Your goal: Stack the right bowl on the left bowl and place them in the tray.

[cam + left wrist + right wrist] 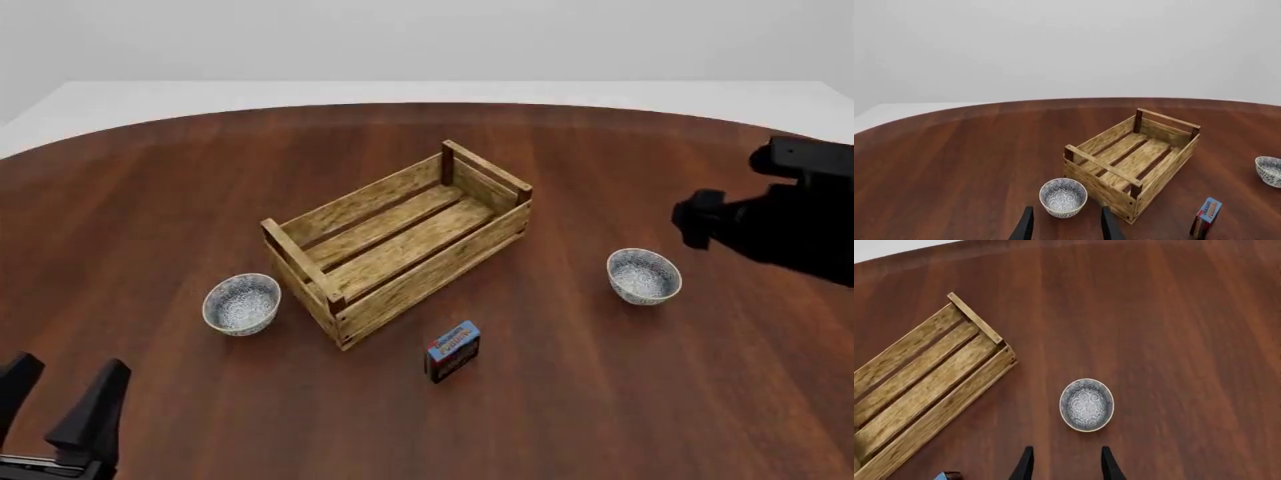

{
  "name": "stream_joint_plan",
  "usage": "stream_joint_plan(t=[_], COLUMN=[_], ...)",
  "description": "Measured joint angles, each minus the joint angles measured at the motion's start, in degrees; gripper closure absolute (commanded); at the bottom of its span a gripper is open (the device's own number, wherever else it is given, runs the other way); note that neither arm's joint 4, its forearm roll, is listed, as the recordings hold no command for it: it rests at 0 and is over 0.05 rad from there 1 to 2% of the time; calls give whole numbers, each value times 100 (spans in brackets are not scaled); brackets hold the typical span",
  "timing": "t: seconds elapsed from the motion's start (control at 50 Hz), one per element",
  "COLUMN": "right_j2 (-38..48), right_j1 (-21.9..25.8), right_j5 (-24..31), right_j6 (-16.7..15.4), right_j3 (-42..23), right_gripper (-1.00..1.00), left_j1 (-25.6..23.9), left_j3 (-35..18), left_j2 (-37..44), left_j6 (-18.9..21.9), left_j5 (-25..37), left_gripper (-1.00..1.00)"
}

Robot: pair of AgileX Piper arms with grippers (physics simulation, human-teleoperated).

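Nearest me in the front view was the left tool [60, 400], fingers spread with nothing between them, low at the near left corner of the bench [160, 190]. Ahead of it sat the small blue-and-red box [453, 350], one of those, just in front of the tray.

Then the bowls, two in all, and they looked identical. The left bowl [242, 303] stood upright just beside the tray's near left corner, though I couldn't tell if it touched. The right bowl [643, 276] stood well apart on the other side, alone on bare wood. I figured they were ceramic: stiff, a bit slick on the glaze, light enough for one arm, but chippy if dropped onto its twin. My guess was the rim was the place to pinch, one finger inside and one outside the wall.

The right tool [1063, 462] hung above that bowl, also spread and holding nothing.

Farthest back, one tray [400, 240], slatted wood, angled on the bench, nothing in it.
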Motion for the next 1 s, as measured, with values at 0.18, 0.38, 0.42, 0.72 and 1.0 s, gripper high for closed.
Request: stream_joint_plan(t=[0.18, 0.38, 0.42, 0.72, 1.0], right_j2=[522, 1091, 1205, 1989, 2562], right_j1=[-172, -371, -412, -629, -740], right_j5=[-127, -324, -371, -748, -1064], right_j6=[-42, -77, -80, -73, -56], right_j3=[-217, -415, -447, -609, -686], right_gripper=[-100, -100, -100, -100, -100], left_j1=[-3, -61, -74, -129, -143], left_j3=[59, 156, 170, 218, 220], left_j2=[2, 1, 1, 2, 6], left_j6=[11, 10, 16, 43, 14], left_j5=[-37, -103, -110, -133, -131], left_gripper=[-100, -100, -100, -100, -100])
